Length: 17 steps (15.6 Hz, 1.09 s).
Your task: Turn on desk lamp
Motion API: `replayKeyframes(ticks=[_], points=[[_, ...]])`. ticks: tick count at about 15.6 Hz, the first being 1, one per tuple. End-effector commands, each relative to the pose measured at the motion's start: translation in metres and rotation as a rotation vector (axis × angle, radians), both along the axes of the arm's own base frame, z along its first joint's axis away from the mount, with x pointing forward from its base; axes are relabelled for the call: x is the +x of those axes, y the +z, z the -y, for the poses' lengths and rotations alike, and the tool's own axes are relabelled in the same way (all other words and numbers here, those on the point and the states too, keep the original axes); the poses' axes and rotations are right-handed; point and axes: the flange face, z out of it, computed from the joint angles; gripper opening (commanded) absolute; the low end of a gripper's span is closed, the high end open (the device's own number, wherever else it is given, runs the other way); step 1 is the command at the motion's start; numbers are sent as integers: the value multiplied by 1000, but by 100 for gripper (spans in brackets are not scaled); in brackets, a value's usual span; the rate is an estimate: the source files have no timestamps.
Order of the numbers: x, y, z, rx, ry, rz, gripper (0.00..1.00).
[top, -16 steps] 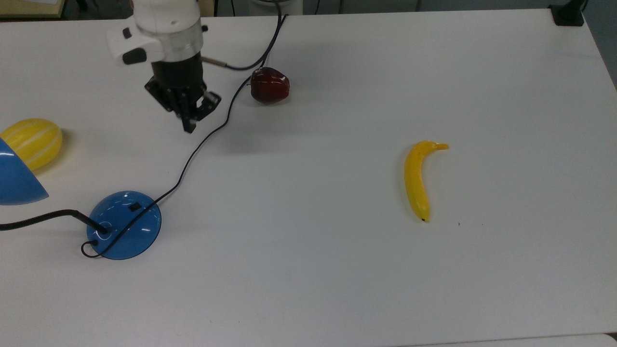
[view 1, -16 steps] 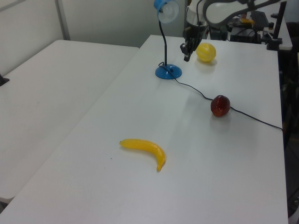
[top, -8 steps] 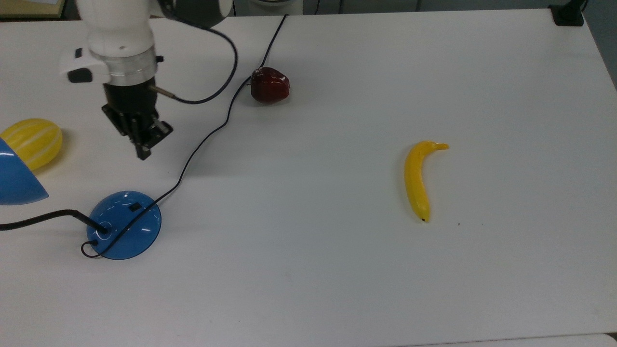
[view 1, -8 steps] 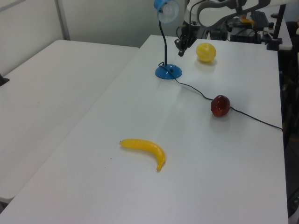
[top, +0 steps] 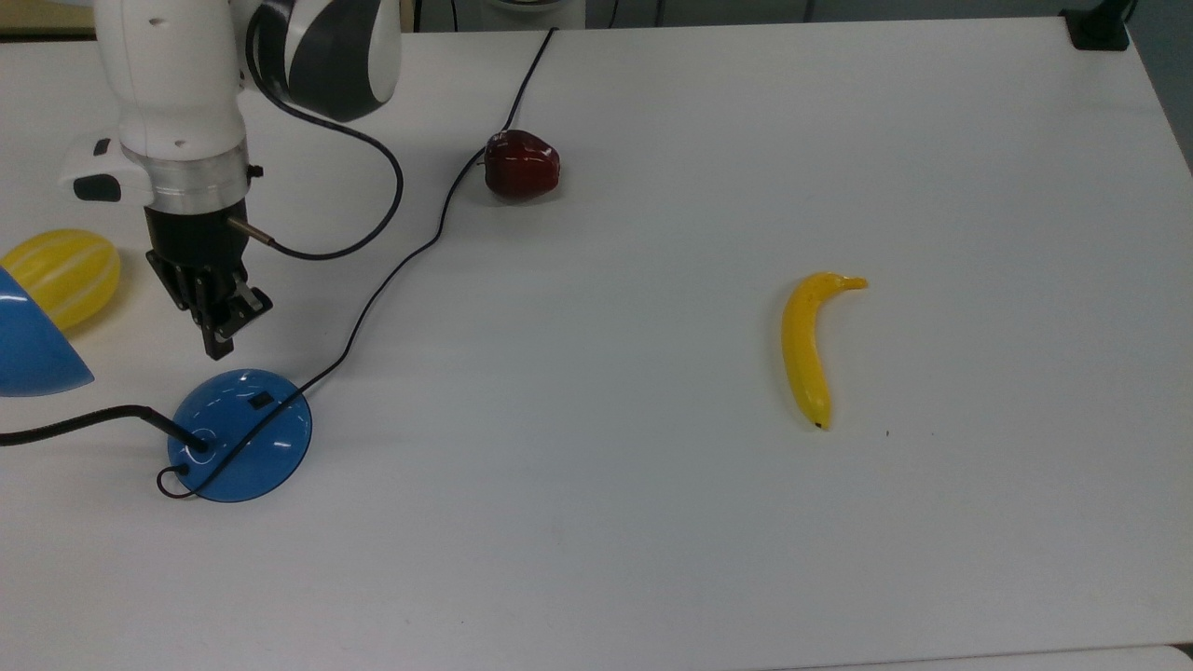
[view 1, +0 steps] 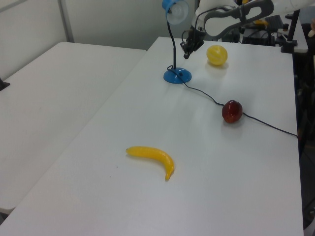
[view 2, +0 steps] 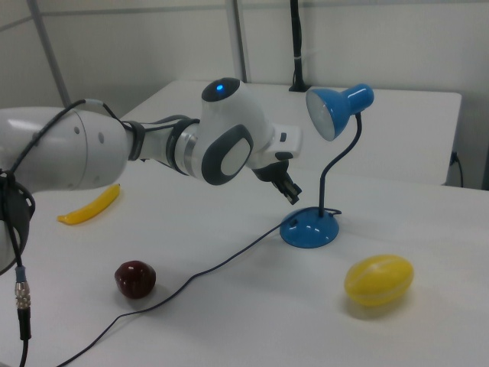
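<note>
The black two-finger gripper hangs off the white arm, tips pointing down, and its fingers look pressed together with nothing between them. In the top view the tips sit just above the upper edge of the glossy blue dome base of the desk lamp, close but apart from it. In the right view the gripper hovers above and to the right view's left of that base, clear of the surface.

On the dome sits a small black switch, untouched, on the side nearest the gripper. A black bendy neck rises from the base and curves up to the blue cone shade, which faces the arm in the right view. In the left view the gripper sits just right of the neck, below the shade.

The lamp's thin black cord loops out of the base and runs across the white surface toward the far edge, passing right beside a dark red apple-shaped fruit. A yellow striped melon lies at the top view's left, near the gripper, partly behind the shade. Well away, at the top view's right, a yellow banana lies alone.
</note>
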Motion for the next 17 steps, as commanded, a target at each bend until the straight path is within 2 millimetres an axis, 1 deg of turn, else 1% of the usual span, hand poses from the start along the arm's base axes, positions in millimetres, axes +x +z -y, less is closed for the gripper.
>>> replayKeyframes(ticks=[1, 3, 6, 7, 10, 12, 13, 14, 15, 16, 17], points=[[9, -9, -1, 13, -31, 40, 0], [12, -20, -4, 15, -28, 34, 0], [13, -26, -9, 15, -21, 31, 0], [14, -34, -9, 16, -21, 20, 0], [16, -50, -11, 9, -12, 6, 0], [17, -54, -13, 14, -26, 22, 0], [18, -61, -12, 16, -33, 27, 0], [19, -63, -12, 17, -38, 35, 0], [20, -63, -13, 16, -39, 46, 0], [21, -69, -14, 18, -40, 42, 0], [21, -69, -13, 17, -44, 49, 0]])
